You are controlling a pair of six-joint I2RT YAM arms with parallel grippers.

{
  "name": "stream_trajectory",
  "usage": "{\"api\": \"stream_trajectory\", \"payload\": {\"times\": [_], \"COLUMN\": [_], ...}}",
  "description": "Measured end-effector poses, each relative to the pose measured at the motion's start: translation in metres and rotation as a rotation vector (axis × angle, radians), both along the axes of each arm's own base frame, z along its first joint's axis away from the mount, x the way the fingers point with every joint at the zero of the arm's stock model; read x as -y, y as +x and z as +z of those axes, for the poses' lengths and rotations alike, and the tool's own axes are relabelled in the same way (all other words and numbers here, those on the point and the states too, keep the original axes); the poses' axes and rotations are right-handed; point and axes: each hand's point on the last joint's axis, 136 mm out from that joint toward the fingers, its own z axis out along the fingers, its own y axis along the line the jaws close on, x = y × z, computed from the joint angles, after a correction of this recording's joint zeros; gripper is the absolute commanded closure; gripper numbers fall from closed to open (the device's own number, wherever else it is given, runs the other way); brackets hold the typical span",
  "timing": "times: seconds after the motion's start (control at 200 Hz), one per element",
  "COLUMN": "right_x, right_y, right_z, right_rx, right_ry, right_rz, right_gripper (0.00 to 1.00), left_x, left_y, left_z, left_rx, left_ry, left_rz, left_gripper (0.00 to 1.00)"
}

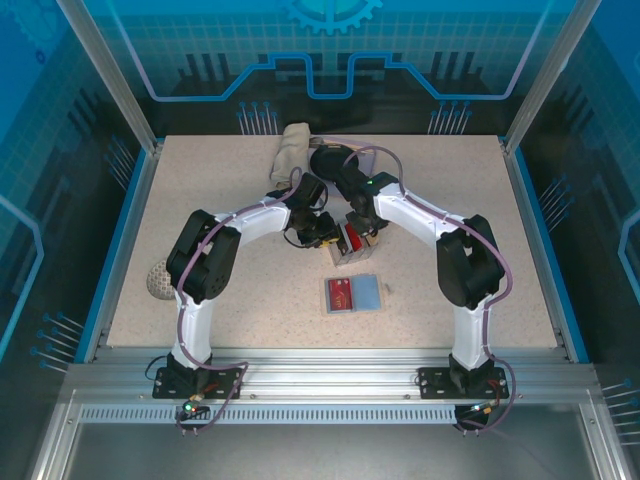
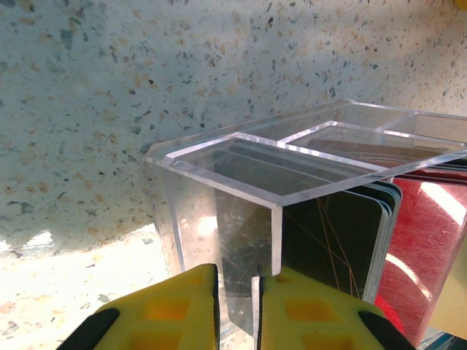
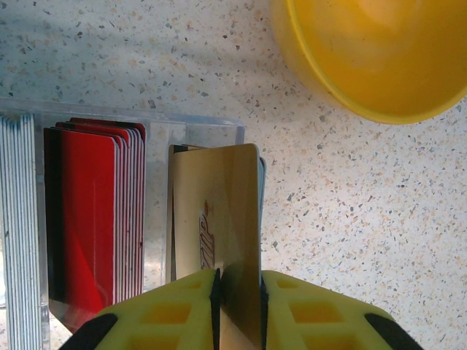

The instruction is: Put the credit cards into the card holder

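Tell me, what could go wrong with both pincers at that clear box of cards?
The right pincer is open around the gold card, not yet pinching it; it might twist or slip while lifted out of the clear box.
The left pincer steadies that box by one thin wall; if it slips, the box could tip and spill the red cards.
The card holder lies open with nothing pinning it, so it may slide when the card is pushed in.
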Motion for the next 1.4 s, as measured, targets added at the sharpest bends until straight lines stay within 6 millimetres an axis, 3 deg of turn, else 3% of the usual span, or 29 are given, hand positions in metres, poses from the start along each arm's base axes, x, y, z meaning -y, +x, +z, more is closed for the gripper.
{"api": "stream_trajectory", "payload": {"times": [0.32, 0.875, 1.21, 1.401], "right_x": [0.001, 0.001, 0.004, 0.003], "right_y": [-0.001, -0.001, -0.003, -0.004], "right_z": [-0.002, -0.002, 0.009, 0.01], "right_rx": [-0.004, -0.003, 0.017, 0.016], "right_ry": [-0.002, -0.002, 0.014, 0.031], "right_rz": [0.001, 0.0, -0.011, -0.018], "right_gripper": [0.77, 0.81, 0.81, 0.91], "left_x": [0.0, 0.0, 0.0, 0.001], "left_y": [0.0, 0.0, 0.0, 0.0], "left_z": [0.0, 0.0, 0.0, 0.001], "left_rx": [0.001, 0.004, 0.004, 0.004], "left_ry": [0.0, -0.002, -0.003, -0.005], "left_rz": [0.0, 0.0, 0.0, -0.002], "left_gripper": [0.82, 0.82, 0.82, 0.82]}}
